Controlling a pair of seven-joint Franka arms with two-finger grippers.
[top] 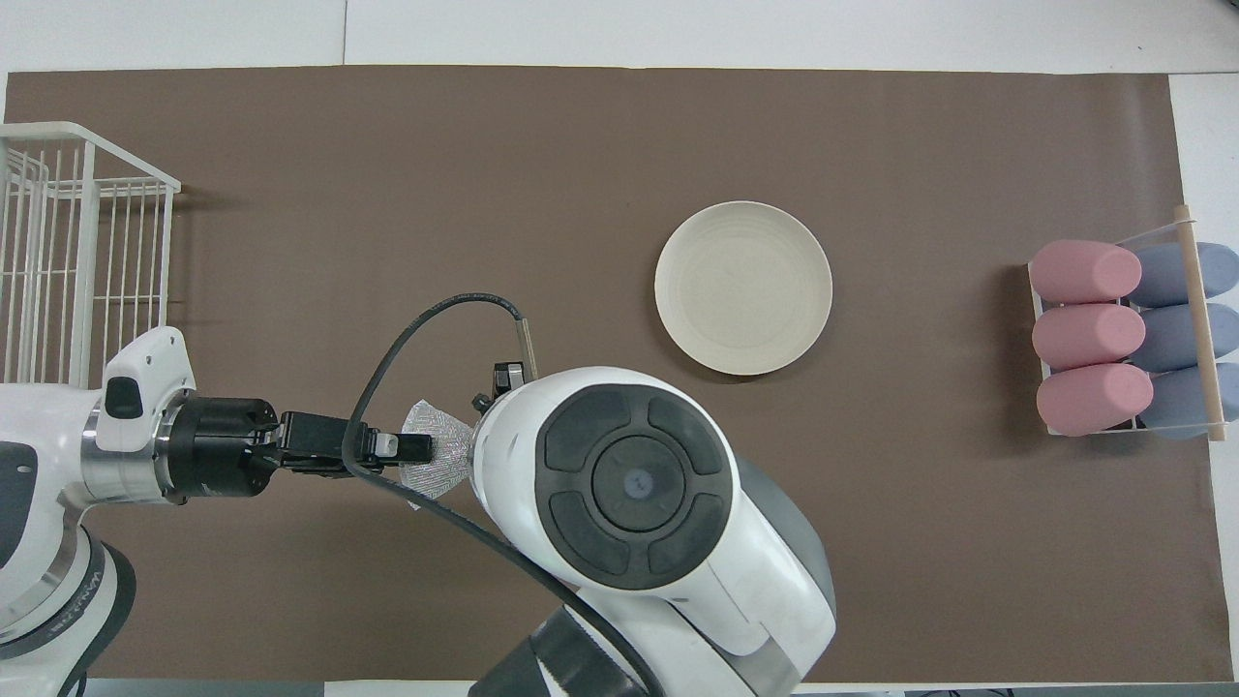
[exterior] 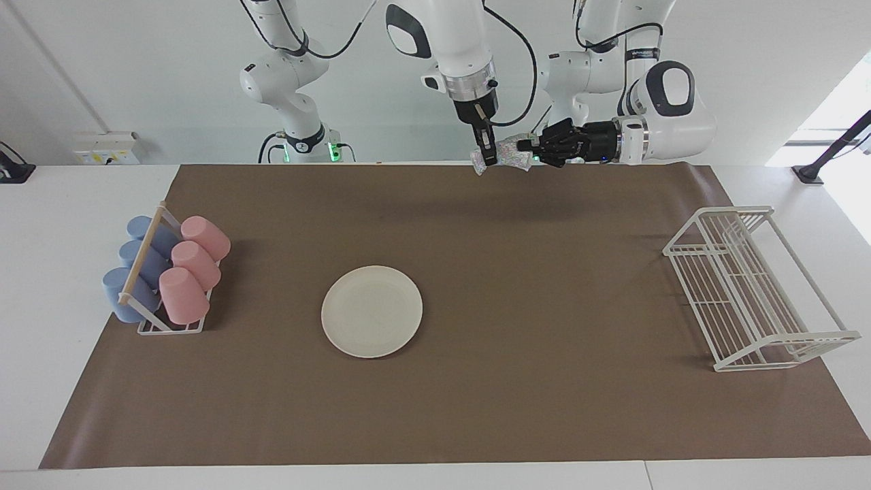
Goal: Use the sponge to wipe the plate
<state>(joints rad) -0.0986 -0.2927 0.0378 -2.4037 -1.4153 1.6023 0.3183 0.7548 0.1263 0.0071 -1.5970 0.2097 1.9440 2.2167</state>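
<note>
Gripping the sponge [exterior: 507, 154] in mid-air with my right gripper [exterior: 487, 159], clenched on its end, I hung above the mat, well in from its edges. My left gripper [exterior: 527, 145] pinched the other end; whether loosening, I could not tell. The plate [exterior: 371, 311] lay below, well apart, toward my right arm's end.

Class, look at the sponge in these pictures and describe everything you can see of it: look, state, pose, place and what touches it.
The sponge is a small silvery-grey pad with a glittery, speckled, wrinkly surface, crumpled rather than flat. It is up in the air, over the brown mat, well in from its edges, clear of the plate. Two grippers meet at it: the right gripper comes down from above and is shut on one end, while the left gripper reaches in sideways at the other end. The overhead view shows only part of it; the right arm hides the rest.
</note>
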